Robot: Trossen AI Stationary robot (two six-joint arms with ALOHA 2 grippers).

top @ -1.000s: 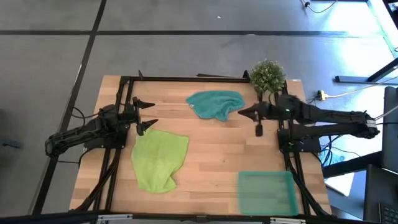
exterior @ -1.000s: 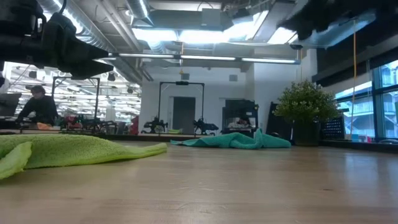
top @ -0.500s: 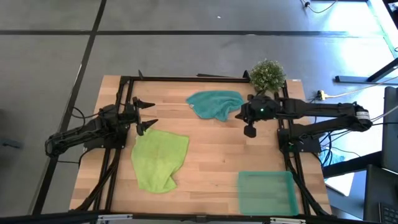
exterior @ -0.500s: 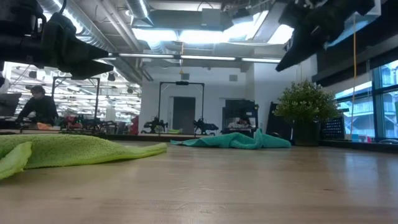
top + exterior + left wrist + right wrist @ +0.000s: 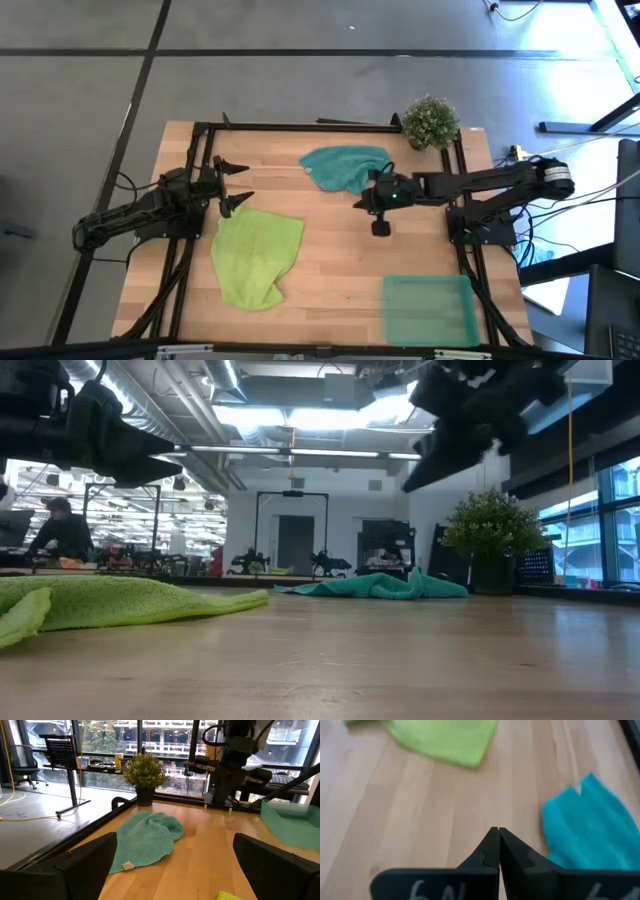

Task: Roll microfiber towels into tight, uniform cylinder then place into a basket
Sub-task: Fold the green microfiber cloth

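The teal towel (image 5: 345, 167) lies crumpled at the table's far middle; it also shows in the low view (image 5: 375, 585), the left wrist view (image 5: 145, 837) and the right wrist view (image 5: 590, 825). The lime green towel (image 5: 257, 255) lies spread flat at the near left. The basket (image 5: 430, 308) stands at the near right corner. My right gripper (image 5: 360, 198) is shut and empty, above the table just beside the teal towel's near right edge, its fingers (image 5: 490, 845) slanting down. My left gripper (image 5: 242, 183) is open and empty at the left edge, above the lime towel's far corner.
A small potted plant (image 5: 431, 121) stands at the far right corner, behind the teal towel. Bare wood lies between the two towels and the basket. A dark frame rail (image 5: 300, 127) runs along the table's far edge. A person sits in the room beyond (image 5: 60, 530).
My right gripper has swung from the table's right edge toward the left, out over the table to the near right edge of the teal towel, and has tipped downward. Both towels lie as before.
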